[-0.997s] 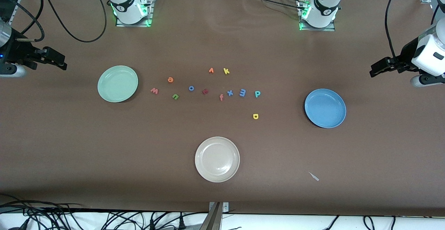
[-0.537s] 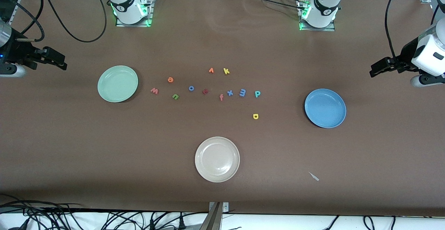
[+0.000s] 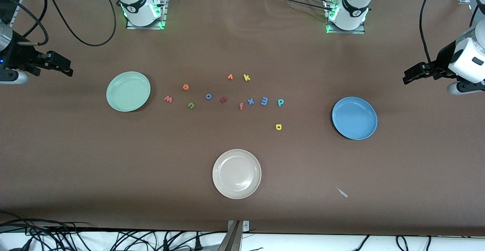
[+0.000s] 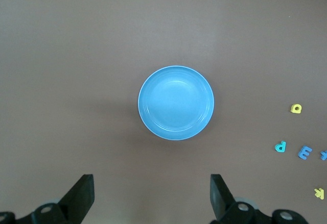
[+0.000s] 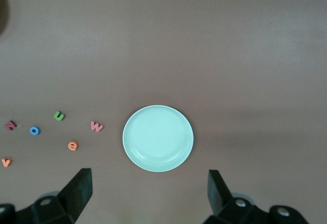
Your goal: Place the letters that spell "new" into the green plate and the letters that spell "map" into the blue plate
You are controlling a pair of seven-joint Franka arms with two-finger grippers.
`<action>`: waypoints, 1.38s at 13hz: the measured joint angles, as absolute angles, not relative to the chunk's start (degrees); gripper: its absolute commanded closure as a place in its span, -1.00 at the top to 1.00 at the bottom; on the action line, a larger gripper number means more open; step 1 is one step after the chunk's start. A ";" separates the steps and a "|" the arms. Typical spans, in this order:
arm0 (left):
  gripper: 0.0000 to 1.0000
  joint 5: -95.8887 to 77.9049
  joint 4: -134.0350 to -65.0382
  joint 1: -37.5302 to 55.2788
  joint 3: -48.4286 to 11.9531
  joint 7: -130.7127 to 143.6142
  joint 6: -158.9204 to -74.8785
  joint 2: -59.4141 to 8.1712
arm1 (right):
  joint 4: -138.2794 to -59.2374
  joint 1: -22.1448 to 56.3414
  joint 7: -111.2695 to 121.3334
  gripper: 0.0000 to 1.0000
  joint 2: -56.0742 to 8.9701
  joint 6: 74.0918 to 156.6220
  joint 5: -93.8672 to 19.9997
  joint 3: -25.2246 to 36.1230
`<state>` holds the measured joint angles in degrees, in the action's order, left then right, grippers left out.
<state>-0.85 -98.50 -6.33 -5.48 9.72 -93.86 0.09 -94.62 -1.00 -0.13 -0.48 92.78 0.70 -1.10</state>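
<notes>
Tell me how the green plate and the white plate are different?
The green plate is mint; the white plate is cream. The green plate lies toward the right arm's end, beside the letters; the white plate lies nearer the front camera, mid-table. Both are round, empty and look alike in size.

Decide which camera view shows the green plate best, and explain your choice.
The right wrist view: the green plate sits large and central, its whole rim clear. The front view shows it whole too, but smaller. The left wrist view misses it.

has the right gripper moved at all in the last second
No. The right gripper sits at the same spot relative to the green plate, open, over the table at the right arm's end.
</notes>
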 measured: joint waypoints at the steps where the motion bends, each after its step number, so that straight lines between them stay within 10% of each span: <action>1: 1.00 -0.85 -98.50 -6.33 -5.48 9.72 -93.86 0.09 | -94.74 -1.00 -0.13 1.00 -0.48 92.60 0.70 -1.10; 11: 1.00 -0.86 -96.20 -1.61 -9.97 9.74 -95.53 -8.20 | -99.09 0.52 9.97 1.00 -4.44 85.49 -1.27 -4.89; 18: 1.00 -3.42 -92.07 10.91 -11.64 9.79 -109.90 -24.60 | -114.11 1.08 30.74 1.00 -5.31 104.26 0.68 -11.19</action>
